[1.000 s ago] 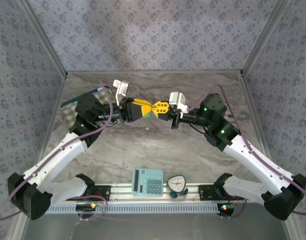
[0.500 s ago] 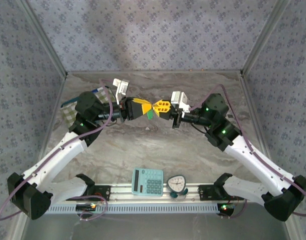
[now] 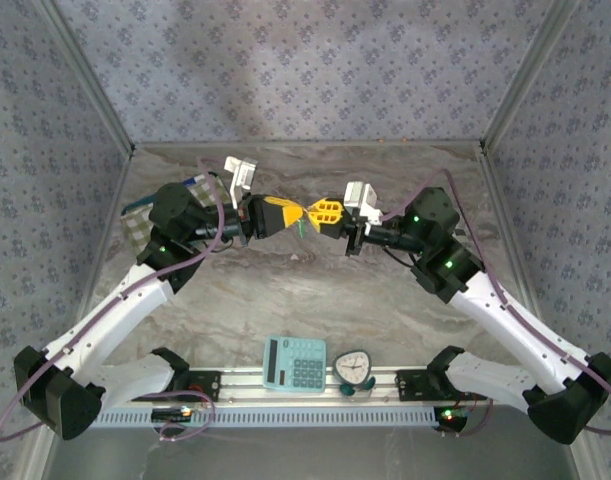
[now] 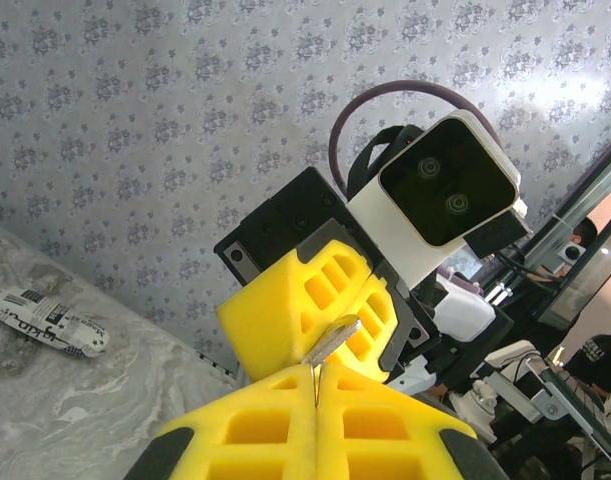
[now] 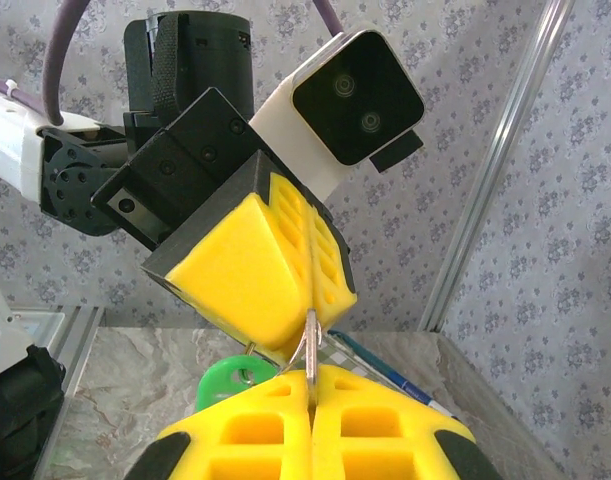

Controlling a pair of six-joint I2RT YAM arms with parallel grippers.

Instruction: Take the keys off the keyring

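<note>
The keyring (image 5: 310,345) is a thin metal loop seen edge-on, held in mid-air above the far half of the table (image 3: 285,290) between 2 yellow-padded grippers that meet tip to tip. A silver key (image 4: 333,337) juts from it at a slant, and a green tag (image 5: 228,383) hangs just below.

The left gripper (image 3: 287,214) has its fingers (image 4: 255,425) pressed together on the ring. The right gripper (image 3: 321,212) is clamped on it too, from the opposite side.

Compared with 1 s ago, both arms have hardly shifted. The tag (image 3: 301,228) now shows as a narrower sliver.

The left wrist view alone gives the key's blade. The right wrist view gives the tag's round shape. From the top, a calculator (image 3: 295,362) and a small dial (image 3: 354,368) lie at the near edge, well apart from the ring.
</note>
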